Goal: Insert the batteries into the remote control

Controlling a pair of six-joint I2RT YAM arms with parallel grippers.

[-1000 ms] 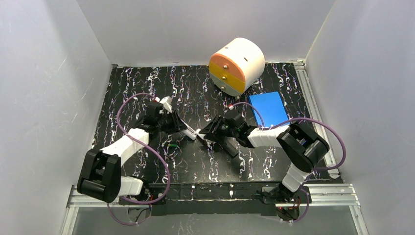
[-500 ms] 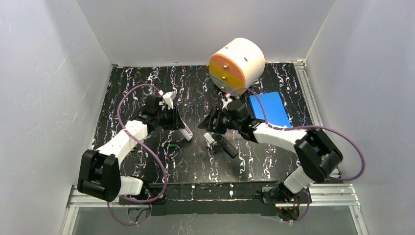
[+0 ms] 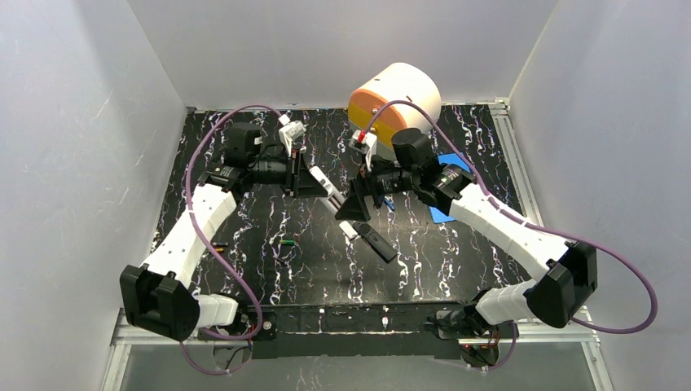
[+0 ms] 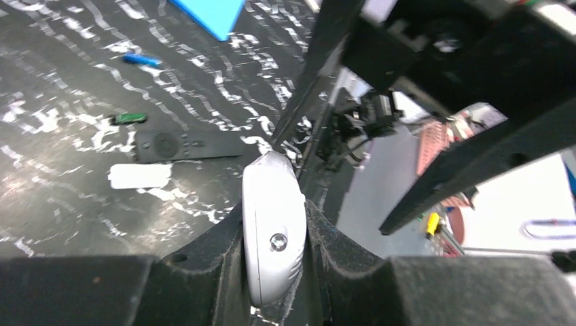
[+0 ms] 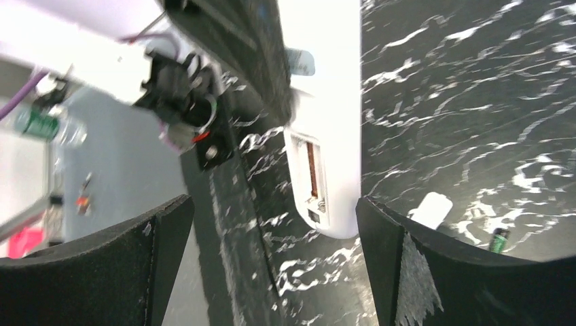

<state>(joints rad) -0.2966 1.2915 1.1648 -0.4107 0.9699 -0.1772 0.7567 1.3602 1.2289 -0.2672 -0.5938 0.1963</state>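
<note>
**White remote held; batteries loose on the table**

Left gripper [image 4: 273,234]: jaws clamped on the white remote [image 5: 325,129], held above the table [image 3: 326,273]. The remote's battery bay is uncovered and faces the right gripper [image 3: 353,207].
Right gripper: jaws wide apart, just beside the remote, holding nothing.
Green battery [image 4: 129,118] and blue battery [image 4: 142,60]: lying apart on the table, near a black remote [image 4: 187,144] and a white cover [image 4: 140,175].

Drum [image 3: 405,91] at table [image 3: 456,265] back; box [image 3: 455,161] before it; remote [image 3: 326,186] raised centre; second remote [image 3: 378,242] lying nearer; battery [image 3: 287,242] left of that.
</note>
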